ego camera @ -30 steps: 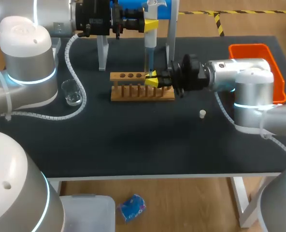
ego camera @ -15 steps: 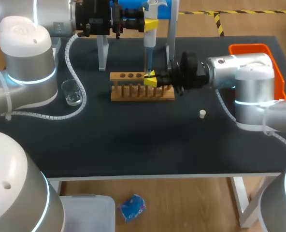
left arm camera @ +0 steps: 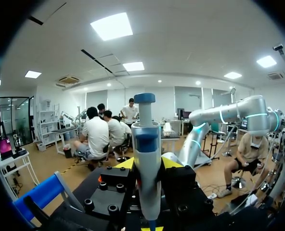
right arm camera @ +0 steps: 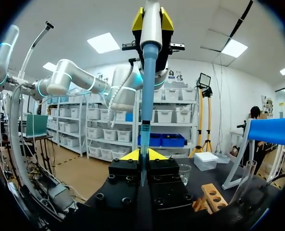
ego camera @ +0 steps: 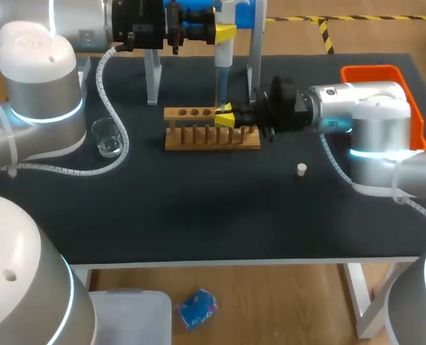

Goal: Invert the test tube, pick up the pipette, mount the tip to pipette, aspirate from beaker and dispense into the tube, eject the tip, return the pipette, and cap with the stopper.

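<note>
My left gripper (ego camera: pixel 224 33) is clamped on the pipette (ego camera: pixel 222 52) and holds it upright above the table's (ego camera: pixel 198 215) far edge, about midway along it. The left wrist view shows the pipette's body gripped between my yellow fingers. The blue shaft points straight down.

My right gripper (ego camera: pixel 227 117) sits at the right end of the rack (ego camera: pixel 198 138), which stands toward the far edge. Its fingers are pinched close together. In the right wrist view a thin clear tip (right arm camera: pixel 142 144) stands upright between them, so I judge they are grasping the tip. The shaft's end comes down into or just above the tip's mouth, but I cannot tell how deep it goes.

The beaker (ego camera: pixel 107 136) stands near the left edge, well apart from the rack. The stopper (ego camera: pixel 301 169) lies loose on the table to the right of the middle. The orange bin (ego camera: pixel 371 70) is at the far right corner.

I take this to be the tip-mounting step, with shaft and tip lined up. Whether the tip is firmly on, I cannot tell.

Next, the left arm should lift the pipette straight up so the tip clears the right fingers without knocking them. It would then carry the pipette to the beaker to aspirate. Before the lift, the right fingers must let go of the tip.
</note>
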### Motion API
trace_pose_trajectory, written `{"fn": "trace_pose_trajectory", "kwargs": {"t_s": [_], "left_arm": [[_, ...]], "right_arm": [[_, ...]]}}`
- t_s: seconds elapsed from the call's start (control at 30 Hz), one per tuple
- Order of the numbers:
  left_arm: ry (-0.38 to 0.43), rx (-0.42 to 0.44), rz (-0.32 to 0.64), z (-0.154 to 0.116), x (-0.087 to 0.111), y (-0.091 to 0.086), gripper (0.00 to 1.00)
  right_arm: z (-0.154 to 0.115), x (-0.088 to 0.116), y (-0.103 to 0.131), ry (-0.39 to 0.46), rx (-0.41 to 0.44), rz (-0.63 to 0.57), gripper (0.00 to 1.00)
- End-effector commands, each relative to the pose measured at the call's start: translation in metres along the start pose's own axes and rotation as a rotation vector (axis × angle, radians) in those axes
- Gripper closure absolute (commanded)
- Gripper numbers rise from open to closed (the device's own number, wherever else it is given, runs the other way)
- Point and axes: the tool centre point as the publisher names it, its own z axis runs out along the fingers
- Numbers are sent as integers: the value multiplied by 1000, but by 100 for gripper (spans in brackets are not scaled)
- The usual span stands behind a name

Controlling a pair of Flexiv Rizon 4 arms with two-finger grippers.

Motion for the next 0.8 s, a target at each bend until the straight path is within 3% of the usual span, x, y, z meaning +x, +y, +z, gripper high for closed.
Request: {"fn": "trace_pose_trajectory", "kwargs": {"t_s": [0.03,0.47,0.53,0.57,0.63,0.8], "left_arm": [[1,-1,1,0,-1,9,100],[1,-1,1,0,-1,9,100],[1,-1,1,0,-1,9,100],[1,-1,1,0,-1,9,100],[1,-1,1,0,-1,9,100],[1,-1,1,0,-1,9,100]], "right_arm": [[0,1,14,-5,1,-8,100],[-5,0,36,-8,-13,-48,100],[-5,1,39,-11,-13,-53,53],[-6,1,40,-10,-15,-56,19],[-7,2,41,-7,-16,-60,0],[-10,2,41,-18,-15,-61,0]]}}
